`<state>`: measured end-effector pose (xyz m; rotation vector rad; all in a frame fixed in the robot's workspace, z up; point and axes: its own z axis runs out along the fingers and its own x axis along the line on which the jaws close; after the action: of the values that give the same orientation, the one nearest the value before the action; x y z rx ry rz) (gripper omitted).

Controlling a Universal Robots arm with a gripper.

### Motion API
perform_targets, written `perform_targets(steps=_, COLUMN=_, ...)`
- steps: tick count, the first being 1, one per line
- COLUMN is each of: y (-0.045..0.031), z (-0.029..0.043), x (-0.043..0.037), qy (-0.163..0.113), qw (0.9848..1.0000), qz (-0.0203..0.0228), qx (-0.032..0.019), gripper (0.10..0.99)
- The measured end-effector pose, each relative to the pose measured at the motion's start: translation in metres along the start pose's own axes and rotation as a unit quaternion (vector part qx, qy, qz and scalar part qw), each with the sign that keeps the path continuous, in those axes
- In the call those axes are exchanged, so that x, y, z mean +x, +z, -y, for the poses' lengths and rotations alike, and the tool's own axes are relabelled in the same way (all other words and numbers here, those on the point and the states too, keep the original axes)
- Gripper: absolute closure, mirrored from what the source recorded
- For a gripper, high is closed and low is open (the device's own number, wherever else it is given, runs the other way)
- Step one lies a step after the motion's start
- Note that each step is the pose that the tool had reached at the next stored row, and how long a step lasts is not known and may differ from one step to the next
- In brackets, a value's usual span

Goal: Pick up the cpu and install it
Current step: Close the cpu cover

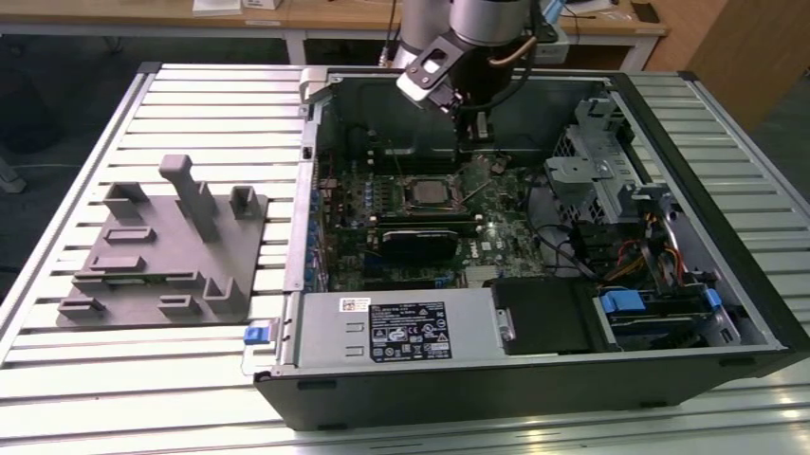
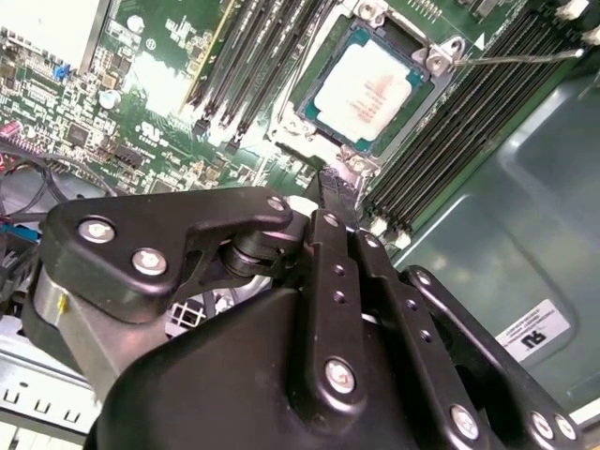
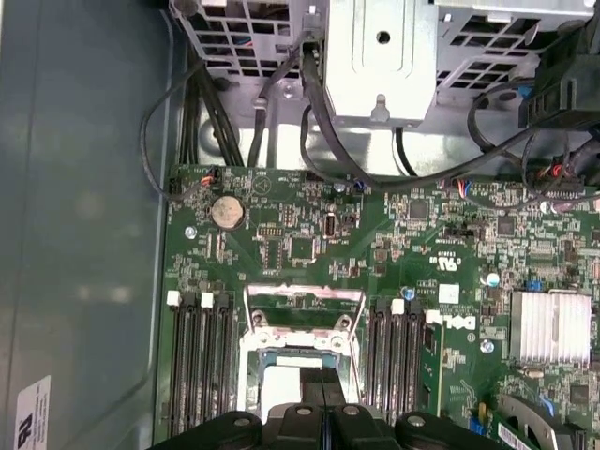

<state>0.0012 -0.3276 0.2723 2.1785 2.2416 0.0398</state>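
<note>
— Exterior view?
— I see my gripper (image 1: 475, 147) down inside the open computer case (image 1: 506, 393), near the cpu (image 1: 428, 194) lying in its socket (image 1: 404, 196).
— Second wrist view?
— Fingers (image 2: 326, 225) pressed together, gripping nothing; cpu (image 2: 367, 86) seated just past the tips.
— First wrist view?
— Tips together beside the cpu (image 3: 281, 389)

The arm (image 1: 487, 21) extends down from the top edge of the exterior view, and its wrist (image 1: 437, 66) is upright. The gripper (image 1: 477, 149) hangs below the wrist in a near-vertical, tip-down attitude. In both wrist views the two black fingers (image 2: 328, 253) lie parallel and pressed against each other, with a thin seam between them running to the tips; the bolted black linkage (image 2: 159, 244) is folded inward on either side of them.
</note>
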Motion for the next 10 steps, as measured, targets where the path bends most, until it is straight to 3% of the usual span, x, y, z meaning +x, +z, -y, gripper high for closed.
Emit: perform_targets(steps=10, y=0.004, z=-0.0153, x=0.0008, qy=-0.006, qw=1.0, qz=0.0, qx=0.0001, gripper=0.98)
